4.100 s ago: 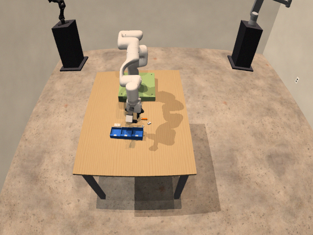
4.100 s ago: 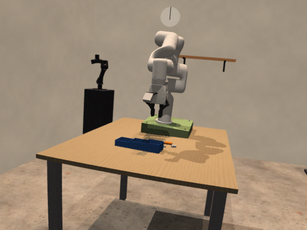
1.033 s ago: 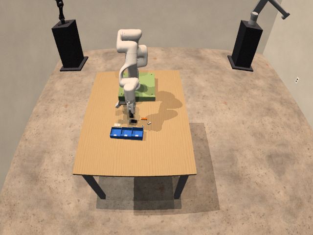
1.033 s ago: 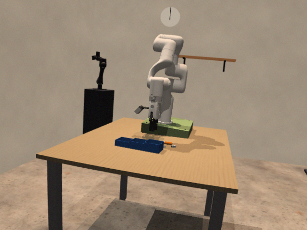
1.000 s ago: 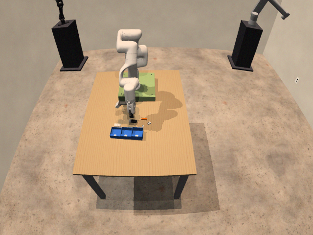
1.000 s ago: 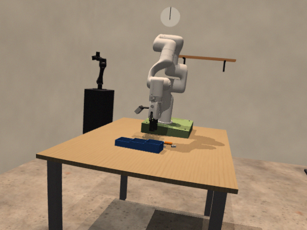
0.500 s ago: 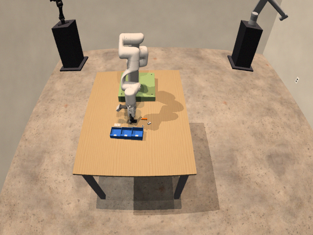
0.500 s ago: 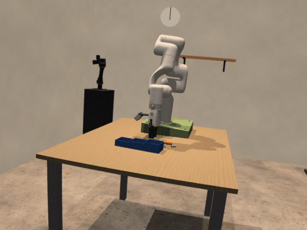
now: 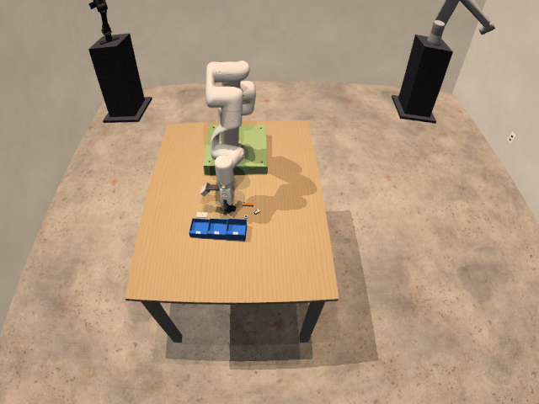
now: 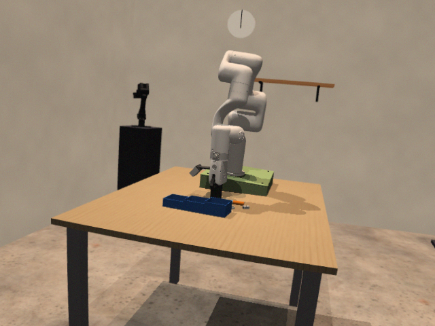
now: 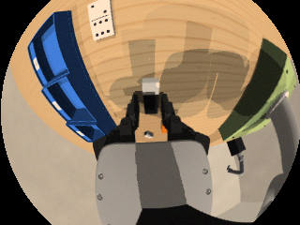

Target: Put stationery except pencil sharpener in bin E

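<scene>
My gripper [image 9: 226, 209] [image 10: 215, 195] [image 11: 149, 100] is partly open, low over the table. Its fingers stand on either side of a black block with a white end [image 11: 150, 85], with narrow gaps beside it. An orange stick-like thing [image 9: 248, 204] [image 10: 238, 202] [image 11: 164, 128] lies nearby. Two small things lie near it: a silvery one [image 9: 257, 211] [image 10: 246, 206] and a smaller dark and white one [image 9: 246, 216]; I cannot tell which is a sharpener. Three joined blue bins [image 9: 217, 238] [image 10: 196, 207] [image 11: 84, 80] stand in front; their label letters are unreadable.
A white domino [image 9: 201, 215] [image 11: 100, 20] lies behind the left bin. The green base plate [image 9: 257, 150] [image 10: 262, 178] [image 11: 277, 100] carries the arm at the back of the wooden table [image 9: 230, 273] [image 10: 274, 235].
</scene>
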Robot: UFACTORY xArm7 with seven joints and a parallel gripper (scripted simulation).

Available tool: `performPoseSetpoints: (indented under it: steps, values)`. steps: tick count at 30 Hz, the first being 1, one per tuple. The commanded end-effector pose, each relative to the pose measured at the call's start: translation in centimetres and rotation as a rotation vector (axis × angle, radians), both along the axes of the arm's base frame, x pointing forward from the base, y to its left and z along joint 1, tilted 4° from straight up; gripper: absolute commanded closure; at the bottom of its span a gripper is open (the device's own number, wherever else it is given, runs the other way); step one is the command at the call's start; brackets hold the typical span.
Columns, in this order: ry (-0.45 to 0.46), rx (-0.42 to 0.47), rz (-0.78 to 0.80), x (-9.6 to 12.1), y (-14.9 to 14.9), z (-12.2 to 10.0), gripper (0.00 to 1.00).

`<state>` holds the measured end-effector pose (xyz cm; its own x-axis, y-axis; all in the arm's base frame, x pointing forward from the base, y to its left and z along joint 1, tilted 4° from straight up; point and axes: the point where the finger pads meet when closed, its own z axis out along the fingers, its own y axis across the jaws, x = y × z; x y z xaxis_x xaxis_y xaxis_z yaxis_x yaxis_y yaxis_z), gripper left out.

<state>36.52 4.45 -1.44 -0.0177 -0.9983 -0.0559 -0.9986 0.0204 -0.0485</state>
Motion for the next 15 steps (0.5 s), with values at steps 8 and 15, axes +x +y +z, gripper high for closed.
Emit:
performPoseSetpoints:
  steps: [8,15]
  values:
    - [-0.003,0.002,0.000,0.03,0.01,-0.90,0.62]
    - [-0.003,0.002,0.000,0.00,0.00,-0.90,0.62]
